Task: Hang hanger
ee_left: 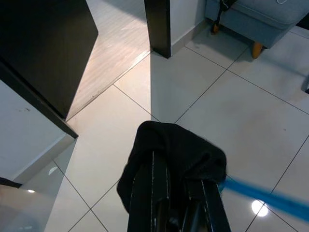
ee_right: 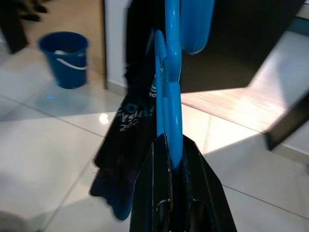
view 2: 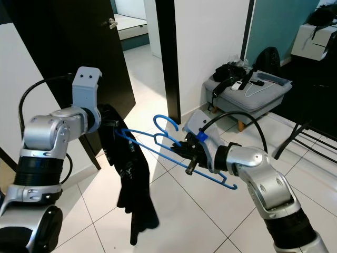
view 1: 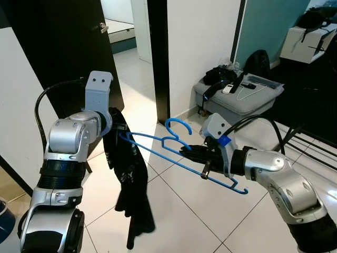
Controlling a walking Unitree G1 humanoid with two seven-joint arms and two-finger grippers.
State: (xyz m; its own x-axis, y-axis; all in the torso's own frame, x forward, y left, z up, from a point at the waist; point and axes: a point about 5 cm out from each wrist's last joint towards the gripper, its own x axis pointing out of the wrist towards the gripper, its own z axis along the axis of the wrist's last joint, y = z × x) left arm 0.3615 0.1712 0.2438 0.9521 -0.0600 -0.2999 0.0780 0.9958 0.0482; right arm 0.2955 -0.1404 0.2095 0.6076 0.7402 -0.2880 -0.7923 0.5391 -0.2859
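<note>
- The right arm is reaching forward and across the body with its elbow bent, and the right gripper point(view 1: 196, 154) is clamping its two black fingers on the middle of the blue hanger point(view 1: 181, 150), just below the hook; the right wrist view is showing the blue bar pinched between the fingers point(ee_right: 159, 193).
- The left arm is bending up at the elbow, forearm pointing inward, and the left gripper point(view 1: 117, 128) is pinching a black garment point(view 1: 129, 184); in the left wrist view the cloth is draping over both fingertips point(ee_left: 153, 183), closed on it.
- The garment is hanging straight down from the left gripper, with white lettering showing on it, its lower edge dangling above the white tiled floor point(view 1: 179, 211).
- Beyond the hanger, a grey padded stool point(view 1: 237, 97) is carrying dark bags and a white remote; a black door point(view 1: 68, 47) is standing behind the left arm.
- A dark metal rack point(view 1: 310, 145) is standing to the right of the hanger, and a blue bucket point(ee_right: 65, 58) is sitting on the floor past the garment.
- The hanger is being held in mid-air between the two grippers, its long axis running from the left gripper down toward the right forearm, hook pointing up and away from the robot.
</note>
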